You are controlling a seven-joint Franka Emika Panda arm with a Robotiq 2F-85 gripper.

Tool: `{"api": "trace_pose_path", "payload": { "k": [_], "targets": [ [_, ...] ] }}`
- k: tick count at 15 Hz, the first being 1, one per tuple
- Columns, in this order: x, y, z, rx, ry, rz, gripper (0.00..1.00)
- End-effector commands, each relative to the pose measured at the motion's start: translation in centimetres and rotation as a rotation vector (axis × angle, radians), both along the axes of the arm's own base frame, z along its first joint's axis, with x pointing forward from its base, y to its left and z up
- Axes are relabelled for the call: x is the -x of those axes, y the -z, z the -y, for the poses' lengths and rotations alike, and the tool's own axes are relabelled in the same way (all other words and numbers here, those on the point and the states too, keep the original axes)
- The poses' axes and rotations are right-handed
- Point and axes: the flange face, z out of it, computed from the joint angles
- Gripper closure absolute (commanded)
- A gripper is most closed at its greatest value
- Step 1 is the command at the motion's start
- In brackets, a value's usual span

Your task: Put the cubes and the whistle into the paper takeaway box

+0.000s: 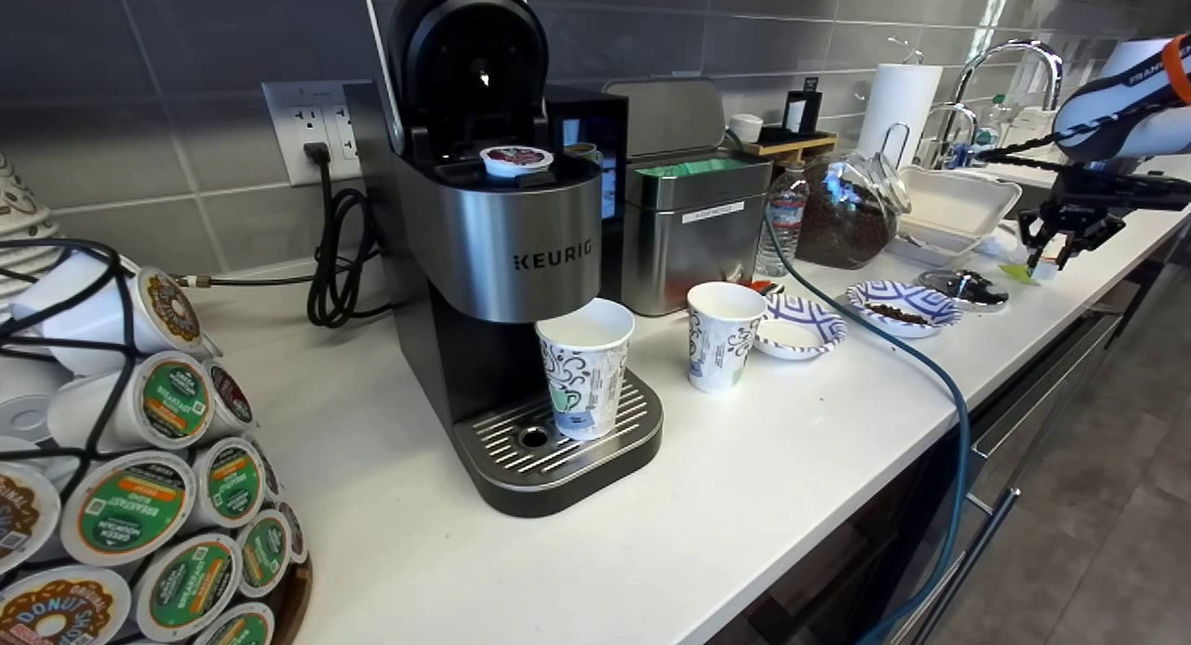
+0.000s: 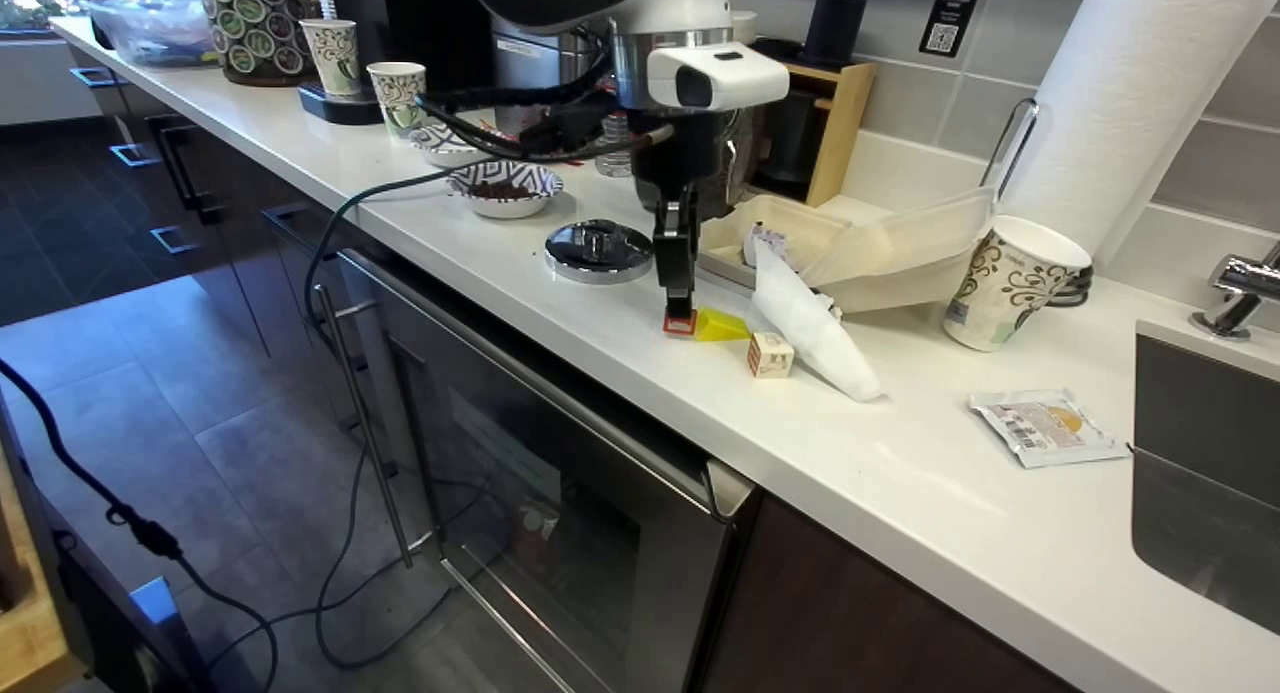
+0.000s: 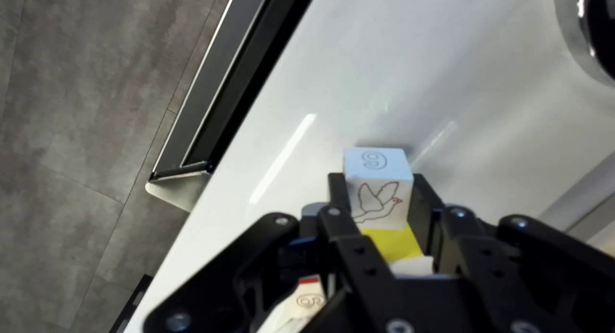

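Note:
My gripper (image 3: 379, 185) is closed around a white cube (image 3: 381, 203) with a bird drawing, a finger against each side. In an exterior view the cube shows a red edge (image 2: 680, 324) under the fingertips, at or just above the counter. The yellow piece, likely the whistle (image 2: 720, 325), lies right beside it and shows between the fingers in the wrist view (image 3: 395, 243). A second cube (image 2: 770, 356) sits on the counter nearby; it also shows in the wrist view (image 3: 307, 299). The paper takeaway box (image 2: 800, 213) stands open behind, a crumpled item inside.
A white crumpled napkin (image 2: 815, 323) lies between the cubes and the box. A shiny round lid (image 2: 598, 251) and patterned bowls (image 2: 505, 205) stand along the counter. A paper cup (image 2: 1015, 283), a packet (image 2: 1047, 426) and the sink (image 2: 1210, 493) are at the opposite end. The counter edge is close.

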Motion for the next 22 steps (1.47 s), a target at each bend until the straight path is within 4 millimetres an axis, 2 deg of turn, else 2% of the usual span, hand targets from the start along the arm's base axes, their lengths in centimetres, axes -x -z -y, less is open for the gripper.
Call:
{"api": "trace_pose_path", "payload": {
  "k": [1, 3, 6, 12, 16, 17, 18, 20, 22],
  "targets": [
    [0.8, -5.6, -0.5, 0.08, -0.023, 0.031, 0.91],
    [-0.3, -8.2, 0.5, 0.151, -0.06, 0.104, 0.91],
    [-3.1, -9.8, 1.8, 0.225, -0.121, 0.24, 0.91],
    [-8.5, -7.0, 1.9, 0.161, -0.244, 0.47, 0.91],
    [-10.4, -5.0, 2.0, 0.079, -0.326, 0.483, 0.91],
    [-10.7, -4.4, 2.0, 0.049, -0.339, 0.471, 0.61],
    [-10.8, -4.1, 2.1, 0.017, -0.35, 0.465, 0.4],
    [-10.8, -3.9, 2.3, -0.054, -0.371, 0.458, 0.27],
    [-9.8, -4.3, 2.8, -0.09, -0.374, 0.456, 0.11]
  ]
}}
